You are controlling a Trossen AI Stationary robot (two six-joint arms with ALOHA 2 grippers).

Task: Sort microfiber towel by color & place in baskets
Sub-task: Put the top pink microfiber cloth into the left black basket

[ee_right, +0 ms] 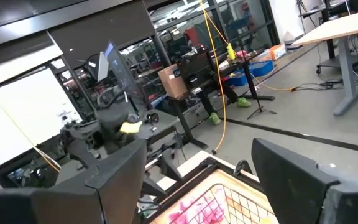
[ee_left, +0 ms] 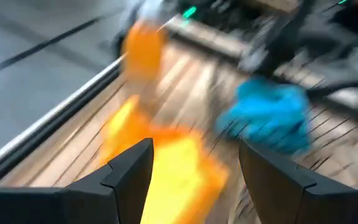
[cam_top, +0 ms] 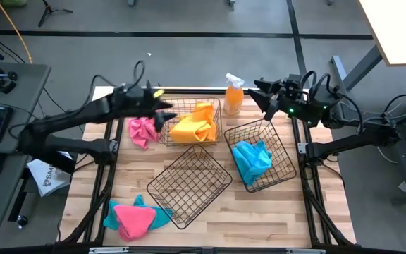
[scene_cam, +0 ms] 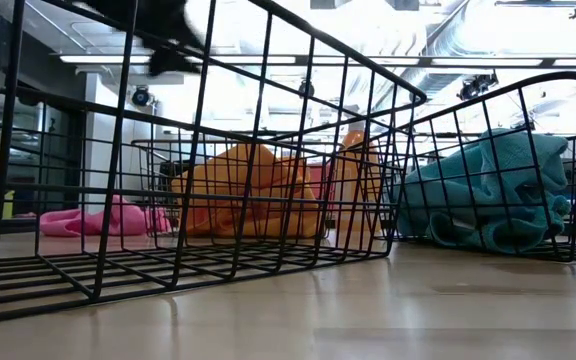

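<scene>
With its fingers apart and empty, the left gripper (cam_top: 162, 113) near the table's far edge could snag the yellow towel's (cam_top: 196, 124) basket (cam_top: 218, 113) while reaching for the pink towel (cam_top: 142, 130).

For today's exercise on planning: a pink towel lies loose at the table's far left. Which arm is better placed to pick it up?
The left. Its open left gripper hangs just beside the pink towel, while the right gripper waits at the far right, past the spray bottle.
</scene>
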